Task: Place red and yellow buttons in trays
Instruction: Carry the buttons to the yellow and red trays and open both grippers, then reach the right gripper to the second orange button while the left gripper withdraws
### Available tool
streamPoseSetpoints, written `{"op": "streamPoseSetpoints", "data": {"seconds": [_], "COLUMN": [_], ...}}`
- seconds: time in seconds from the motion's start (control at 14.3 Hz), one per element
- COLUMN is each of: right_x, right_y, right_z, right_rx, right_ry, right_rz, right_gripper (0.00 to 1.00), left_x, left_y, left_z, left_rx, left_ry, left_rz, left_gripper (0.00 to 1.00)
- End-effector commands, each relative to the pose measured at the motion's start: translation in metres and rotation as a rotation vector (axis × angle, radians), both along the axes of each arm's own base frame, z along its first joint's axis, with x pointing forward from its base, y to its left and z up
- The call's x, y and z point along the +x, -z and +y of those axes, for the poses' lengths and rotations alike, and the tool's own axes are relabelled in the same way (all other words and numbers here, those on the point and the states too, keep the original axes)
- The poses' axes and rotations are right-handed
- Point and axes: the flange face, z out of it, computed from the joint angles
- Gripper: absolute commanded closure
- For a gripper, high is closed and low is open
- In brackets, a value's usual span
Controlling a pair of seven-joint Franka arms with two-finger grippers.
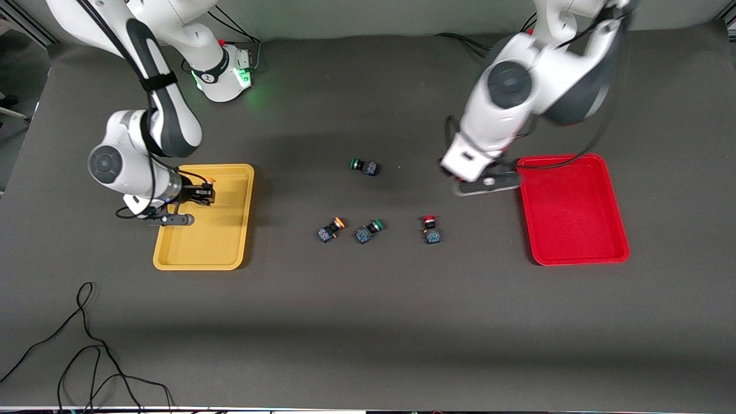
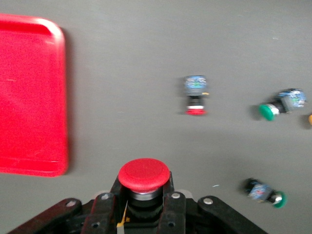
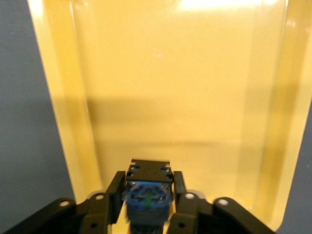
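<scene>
My right gripper (image 1: 202, 194) hangs over the yellow tray (image 1: 230, 247), letting go of a yellow button whose blue-grey base (image 3: 147, 192) shows between the fingers, above the tray's floor (image 3: 185, 97). My left gripper (image 2: 144, 197) is shut on a red button (image 2: 144, 174) over the bare mat, just beside the red tray (image 1: 575, 213), which also shows in the left wrist view (image 2: 29, 97). A second red button (image 1: 431, 229) and a second yellow button (image 1: 330, 230) lie on the mat between the trays.
Two green-capped switches lie on the mat: one (image 1: 368, 231) between the loose yellow and red buttons, one (image 1: 364, 167) farther from the front camera. Both trays hold nothing that I can see. A black cable (image 1: 86, 345) loops near the front edge at the right arm's end.
</scene>
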Motion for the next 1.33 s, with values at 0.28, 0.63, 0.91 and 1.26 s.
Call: {"op": "streamPoseSetpoints", "data": {"seconds": [0.28, 0.63, 0.91, 1.26], "right_x": [0.030, 0.084, 0.101, 0.093], "right_y": [-0.027, -0.068, -0.062, -0.006], "right_z": [0.021, 0.119, 0.225, 0.310], "right_rx": [0.017, 0.173, 0.128, 0.056], "right_ry": [-0.011, 0.109, 0.313, 0.393], "right_rz": [-0.079, -0.155, -0.168, -0.151], "right_gripper": [0.00, 0.00, 0.00, 0.00], "left_x": [0.036, 0.027, 0.020, 0.036], "left_y": [0.024, 0.173, 0.234, 0.177], "left_z": [0.234, 0.262, 0.263, 0.265], "left_rx": [-0.038, -0.055, -0.062, -0.053], "left_ry": [0.096, 0.113, 0.114, 0.111], "left_rz": [0.039, -0.071, -0.098, -0.065], "left_gripper": [0.75, 0.74, 0.47, 0.00]}}
